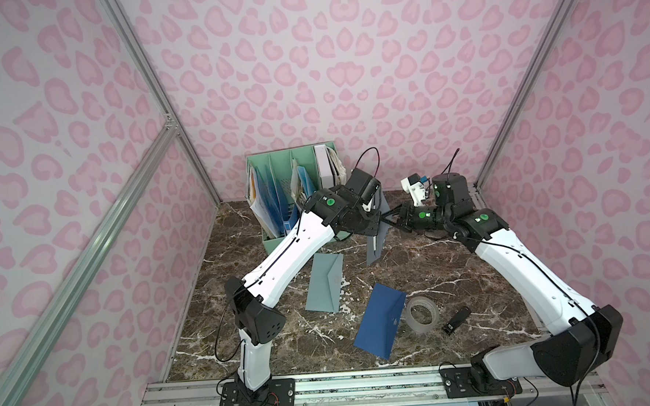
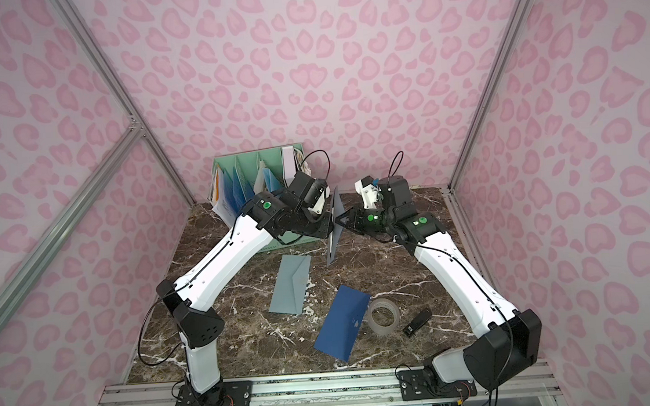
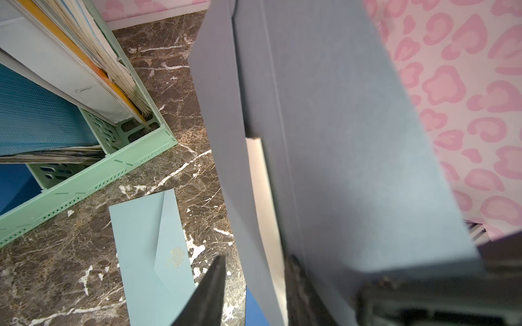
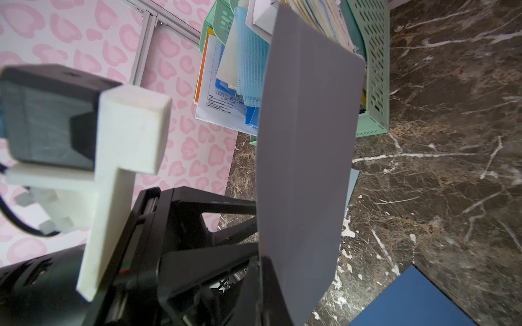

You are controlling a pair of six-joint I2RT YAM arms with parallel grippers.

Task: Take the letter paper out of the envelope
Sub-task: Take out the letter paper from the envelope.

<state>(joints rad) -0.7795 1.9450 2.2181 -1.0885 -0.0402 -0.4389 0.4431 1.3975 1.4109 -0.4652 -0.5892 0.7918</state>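
The dark marble-patterned surface (image 1: 452,266) carries a mint-green plastic file rack (image 1: 260,165) at its far edge, towards the far left corner. Nearer the middle lie a pale blue paper envelope (image 1: 326,284) and a dark blue paper envelope (image 1: 379,323), both flat and neither held.

Your target is the grey paper envelope (image 2: 333,245), held clear of the surface near the middle of the far edge. It stands on edge, its long axis running roughly from far edge to near edge, its faces turned to the two sides. The right end effector (image 2: 342,221) is clamped on it from the right.

The white letter paper (image 3: 261,197) shows as a narrow strip along that long axis, between the lifted flap and the envelope body, on the side facing your left arm. So the left arm is the nearer one. The left end effector (image 3: 255,265) is parted, one finger (image 3: 211,290) outside the flap and the other against the body. Closing here may pinch the flap with the letter.

Towards the near right corner, a clear tape roll (image 1: 423,315) and a small black stick (image 1: 456,319) sit well clear.
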